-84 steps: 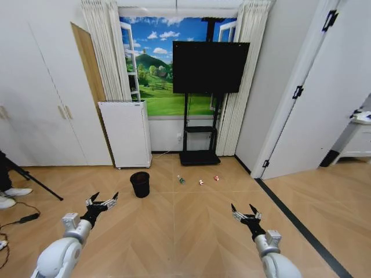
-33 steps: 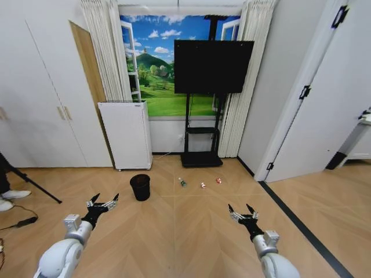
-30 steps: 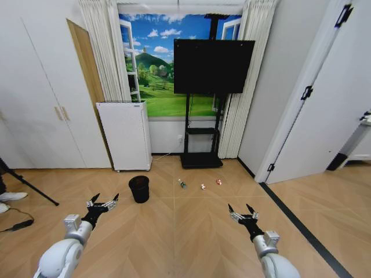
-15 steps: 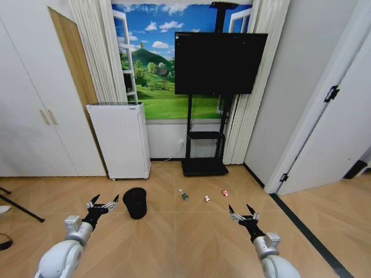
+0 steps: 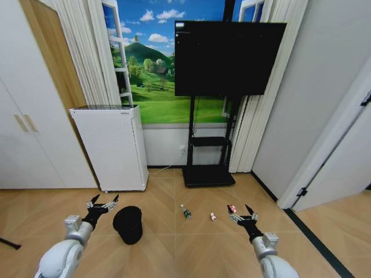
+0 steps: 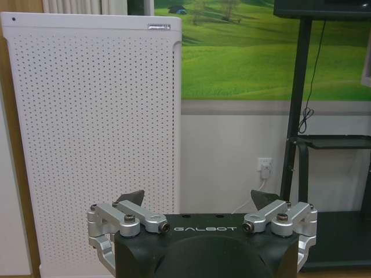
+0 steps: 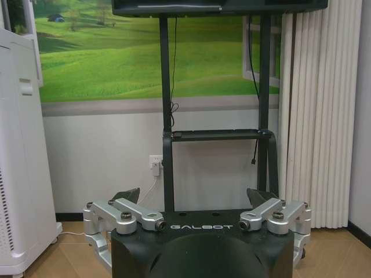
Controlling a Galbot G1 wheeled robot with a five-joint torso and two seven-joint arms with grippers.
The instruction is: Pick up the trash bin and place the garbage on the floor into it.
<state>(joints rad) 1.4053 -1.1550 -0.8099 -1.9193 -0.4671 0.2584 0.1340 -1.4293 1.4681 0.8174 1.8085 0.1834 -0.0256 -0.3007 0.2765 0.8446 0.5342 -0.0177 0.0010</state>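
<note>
The small black trash bin (image 5: 128, 225) stands upright on the parquet floor (image 5: 174, 255), just to the right of my left gripper (image 5: 102, 204) and slightly lower in view. That gripper is open and holds nothing. The garbage lies to the right of the bin: a green bottle (image 5: 185, 212) with a white cap, a little red-and-white piece (image 5: 213, 216), and another red-and-white piece (image 5: 232, 208) close beside my right gripper (image 5: 243, 213), which is open too. The left wrist view shows my left gripper (image 6: 198, 200) with spread fingers, and the right wrist view shows my right gripper (image 7: 194, 197) the same.
A tall white perforated appliance (image 5: 110, 147) stands against the wall behind the bin. A black TV stand (image 5: 208, 171) with a large screen is behind the garbage. Curtains (image 5: 261, 133) hang to the right. A dark floor strip (image 5: 316, 243) runs along the right side.
The whole picture has shifted: the camera has come closer to the wall, so bin and garbage now sit nearer and lower in view. Both arms keep their pose, grippers open.
</note>
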